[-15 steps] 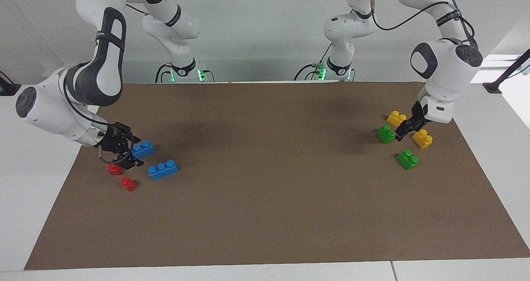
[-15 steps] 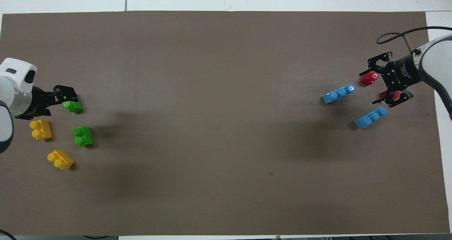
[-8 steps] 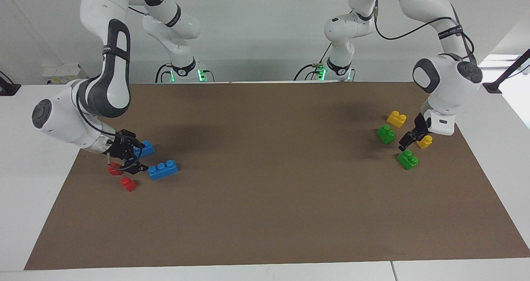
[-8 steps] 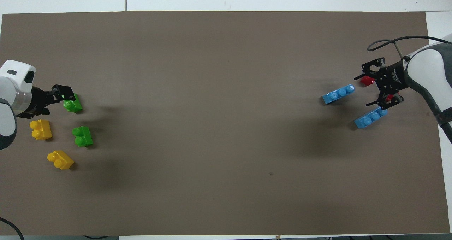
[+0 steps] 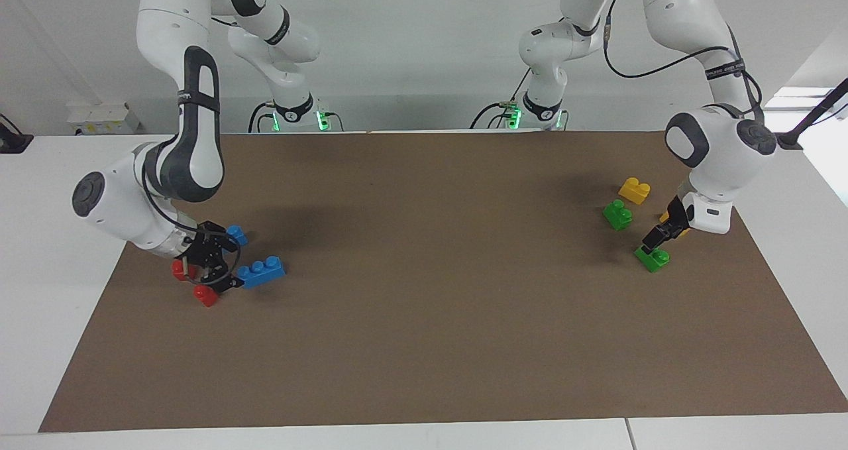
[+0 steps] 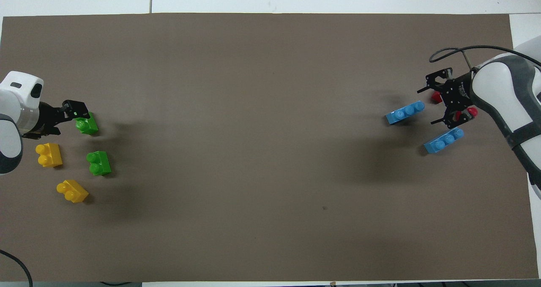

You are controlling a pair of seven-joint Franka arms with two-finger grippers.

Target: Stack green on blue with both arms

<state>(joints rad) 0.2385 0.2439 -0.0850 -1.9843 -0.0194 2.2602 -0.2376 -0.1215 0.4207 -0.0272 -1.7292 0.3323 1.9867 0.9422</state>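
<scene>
Two green bricks lie at the left arm's end: the farther one [image 5: 652, 258] [image 6: 86, 125] and the nearer one [image 5: 617, 215] [image 6: 98, 163]. My left gripper [image 5: 654, 240] [image 6: 72, 110] is open and hangs low just over the farther green brick's outer end. Two blue bricks lie at the right arm's end: the farther one [image 5: 262, 271] [image 6: 405, 112], and the nearer one [image 5: 236, 234] [image 6: 444, 140], which is partly hidden in the facing view. My right gripper [image 5: 224, 259] [image 6: 438, 99] is open and empty, low over the mat between them, beside the farther blue brick's end.
Two yellow bricks [image 6: 48, 154] [image 6: 72, 190] lie near the green ones; in the facing view the left gripper hides most of one. Two red bricks [image 5: 205, 295] [image 5: 179, 268] sit close around the right gripper. All lie on a brown mat [image 5: 424, 304].
The left gripper came down over the farther green brick. The right gripper also came down. No brick has moved.
</scene>
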